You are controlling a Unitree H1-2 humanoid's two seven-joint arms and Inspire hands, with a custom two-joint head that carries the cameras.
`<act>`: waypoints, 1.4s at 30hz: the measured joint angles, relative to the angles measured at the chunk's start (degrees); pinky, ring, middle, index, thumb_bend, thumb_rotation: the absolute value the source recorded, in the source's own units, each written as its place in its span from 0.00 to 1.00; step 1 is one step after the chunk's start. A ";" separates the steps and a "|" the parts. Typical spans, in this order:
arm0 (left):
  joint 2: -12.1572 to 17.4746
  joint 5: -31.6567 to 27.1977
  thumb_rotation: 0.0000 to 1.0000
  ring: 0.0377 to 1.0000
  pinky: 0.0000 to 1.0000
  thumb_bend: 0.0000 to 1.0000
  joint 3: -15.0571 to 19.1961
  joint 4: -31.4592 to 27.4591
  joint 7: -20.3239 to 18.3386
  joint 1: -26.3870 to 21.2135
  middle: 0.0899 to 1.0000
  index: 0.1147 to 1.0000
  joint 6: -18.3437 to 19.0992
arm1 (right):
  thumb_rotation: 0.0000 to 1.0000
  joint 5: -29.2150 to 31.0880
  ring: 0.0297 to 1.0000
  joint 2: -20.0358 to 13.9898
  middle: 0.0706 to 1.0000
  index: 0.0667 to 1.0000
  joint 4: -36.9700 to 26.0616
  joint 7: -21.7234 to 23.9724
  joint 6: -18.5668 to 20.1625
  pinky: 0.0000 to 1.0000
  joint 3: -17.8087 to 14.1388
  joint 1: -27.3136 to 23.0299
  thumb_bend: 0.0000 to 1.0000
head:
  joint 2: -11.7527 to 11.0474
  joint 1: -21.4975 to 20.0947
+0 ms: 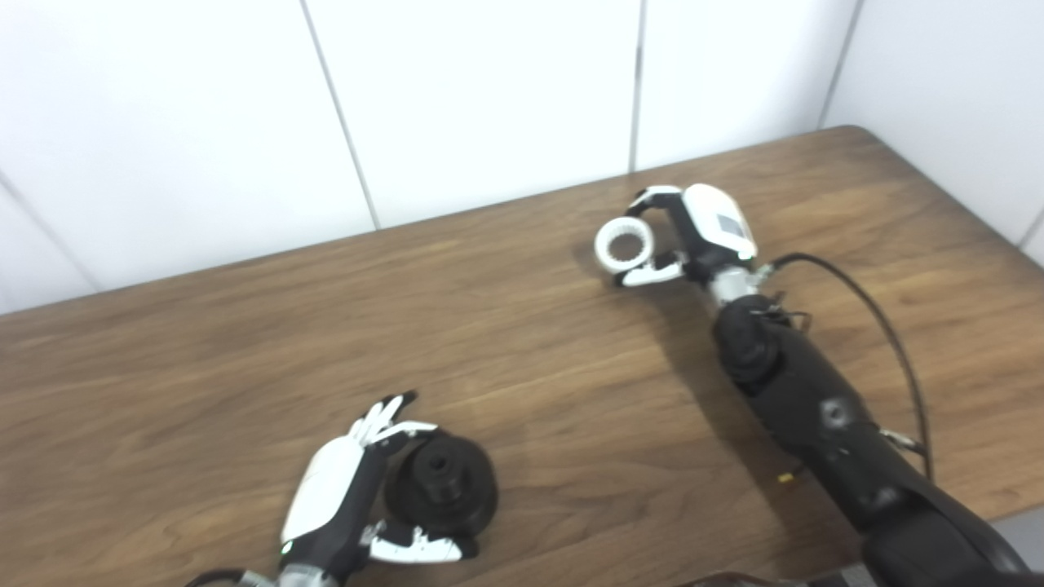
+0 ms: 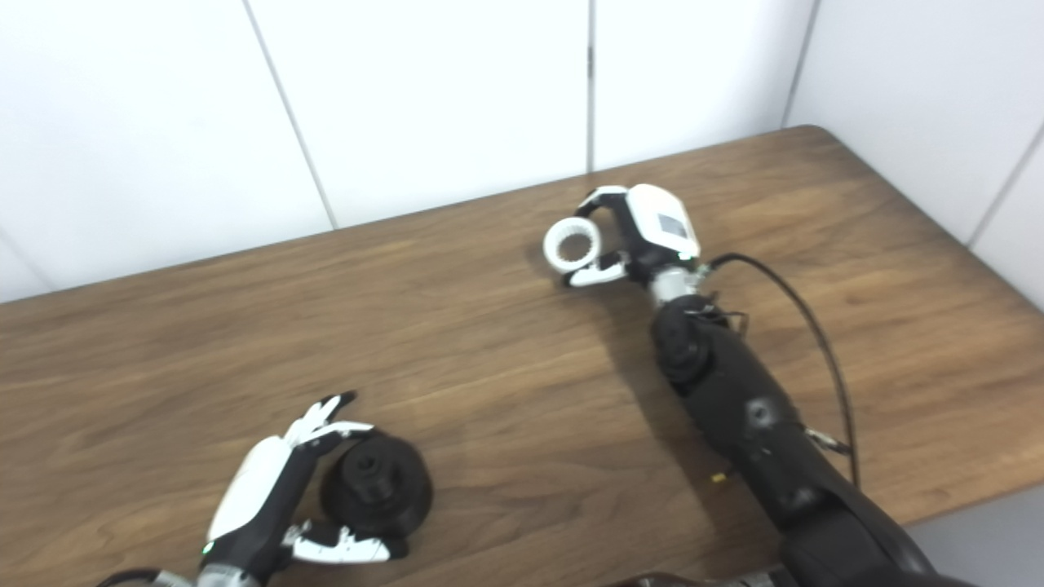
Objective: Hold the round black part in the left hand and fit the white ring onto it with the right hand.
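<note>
The left hand [image 1: 342,489] sits at the near edge of the wooden table [image 1: 204,367], cupped around the round black part [image 1: 441,487]. Its fingers [image 1: 383,417] curl over the far side of the part and its thumb [image 1: 416,550] lies along the near side, so the part is clasped between them, its raised central hub with a small hole turned upward. The part seems to rest on the tabletop inside that grasp; whether it is lifted at all cannot be told.

Farther from the black part, up and to the right of it, the dark right forearm [image 1: 807,399] stretches across the table with a black cable [image 1: 889,334] looping along its outer side. Beyond that, well apart from the black part and near the table's far edge, the right hand [image 1: 693,236] grips the white ring [image 1: 625,244]. A finger arches over the top of the ring and the thumb presses it from below, and the ring's toothed inner opening faces the cameras. Behind the table stands a white panelled wall [image 1: 489,98].
</note>
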 measured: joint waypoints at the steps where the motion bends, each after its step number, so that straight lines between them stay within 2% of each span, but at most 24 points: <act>1: -0.37 0.15 0.23 1.00 1.00 0.96 -0.15 0.01 0.00 0.00 0.97 0.55 0.17 | 0.14 0.07 0.79 -0.03 0.78 0.45 -1.37 0.18 0.00 0.70 -0.41 0.24 0.52 | 0.17 1.14; 3: -0.83 0.37 0.23 1.00 1.00 0.97 -0.46 0.01 -0.02 0.00 0.97 0.55 0.26 | 0.14 0.13 0.79 -0.04 0.78 0.45 -4.04 0.37 -0.01 0.69 -0.89 0.79 0.52 | 0.18 1.15; 9: -1.77 1.35 0.23 1.00 1.00 0.98 -1.06 0.34 0.23 -0.10 0.97 0.55 0.39 | 0.14 2.38 0.78 0.08 0.78 0.45 -11.23 2.42 -0.41 0.64 -2.24 4.17 0.52 | 0.53 5.97; 14: -2.90 2.16 0.23 1.00 1.00 0.98 -1.42 1.48 1.33 -0.48 0.97 0.55 0.43 | 0.14 4.14 0.79 0.13 0.77 0.45 -15.59 3.19 -1.94 0.67 -3.12 6.44 0.52 | 0.79 7.21; 22: -3.03 3.11 0.23 1.00 1.00 0.99 -1.90 2.13 1.95 -1.15 0.96 0.55 0.39 | 0.14 6.98 0.81 0.55 0.77 0.45 -24.09 6.49 -2.44 0.75 -4.89 9.80 0.52 | 1.23 8.35; 31: -3.70 3.95 0.26 1.00 1.00 1.00 -2.56 3.51 2.71 -2.00 0.96 0.54 0.27 | 0.14 9.34 0.80 2.53 0.76 0.45 -35.62 13.26 -1.37 0.74 -4.74 13.48 0.52 | 1.76 9.85; 40: -4.25 4.14 0.25 1.00 1.00 1.00 -3.09 4.25 3.80 -2.16 0.97 0.54 0.22 | 0.14 10.25 0.79 4.30 0.75 0.45 -42.86 18.78 0.40 0.72 -3.68 17.65 0.52 | 2.02 11.25; 42: -4.31 4.25 0.25 1.00 1.00 1.00 -3.27 4.26 3.78 -2.35 0.97 0.54 0.32 | 0.14 10.29 0.80 5.04 0.76 0.45 -44.75 20.55 2.14 0.72 -3.04 18.52 0.52 | 2.02 11.43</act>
